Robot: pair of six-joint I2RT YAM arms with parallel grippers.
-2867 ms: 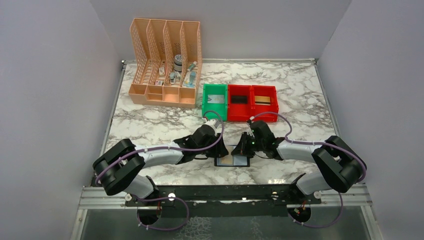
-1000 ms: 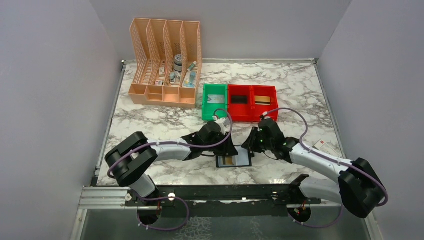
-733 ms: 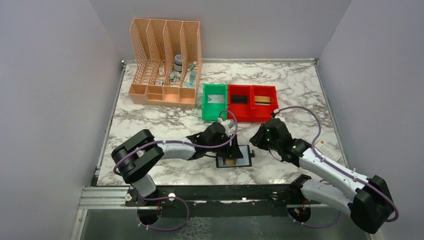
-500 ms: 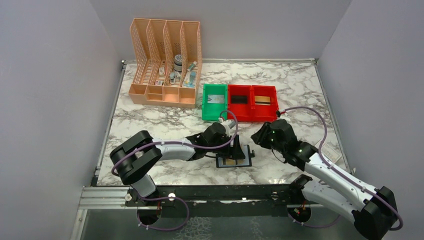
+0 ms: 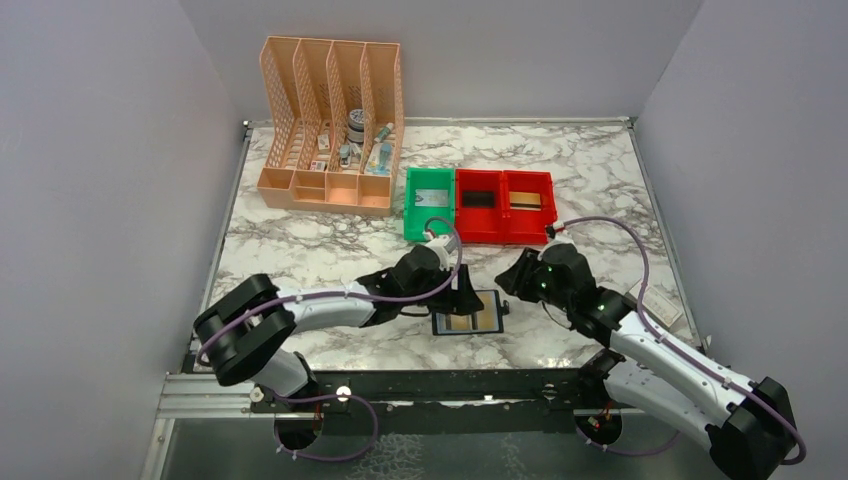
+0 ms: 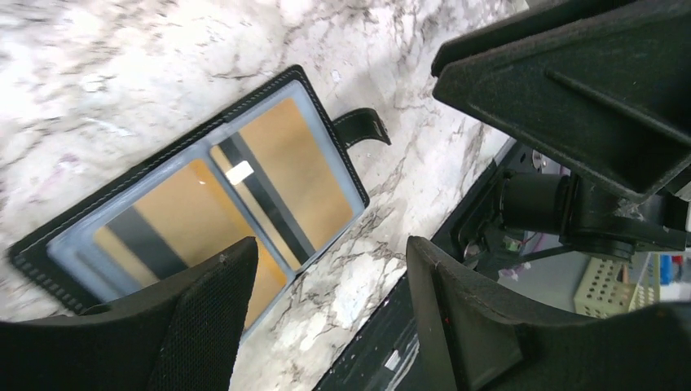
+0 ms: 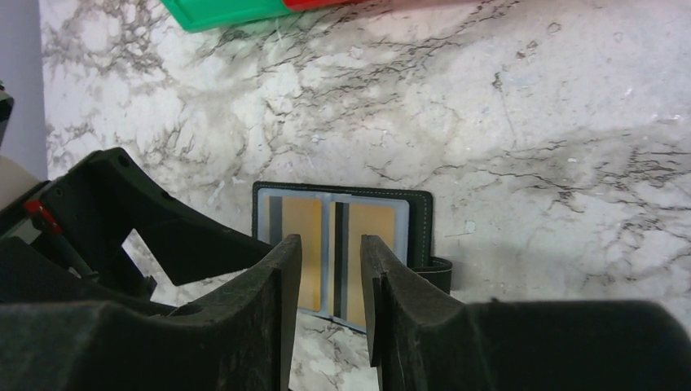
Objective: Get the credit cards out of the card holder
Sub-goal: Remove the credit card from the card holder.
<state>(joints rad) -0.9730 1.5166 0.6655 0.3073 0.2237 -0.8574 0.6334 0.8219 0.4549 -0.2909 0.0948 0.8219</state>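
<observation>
One counter, two arms, one card holder lying open between them, unheld.
The left fingers stand wide apart and empty, hovering over the card holder, not touching it. The right fingers are narrowly apart, empty, hovering above. It lies flat near the front edge, panels up, exposing two tan credit cards not yet withdrawn. A white card lies well apart by the right edge.

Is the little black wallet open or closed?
Open. The card holder lies spread flat on the table, both inner halves facing up, a tan card showing in each.
</observation>
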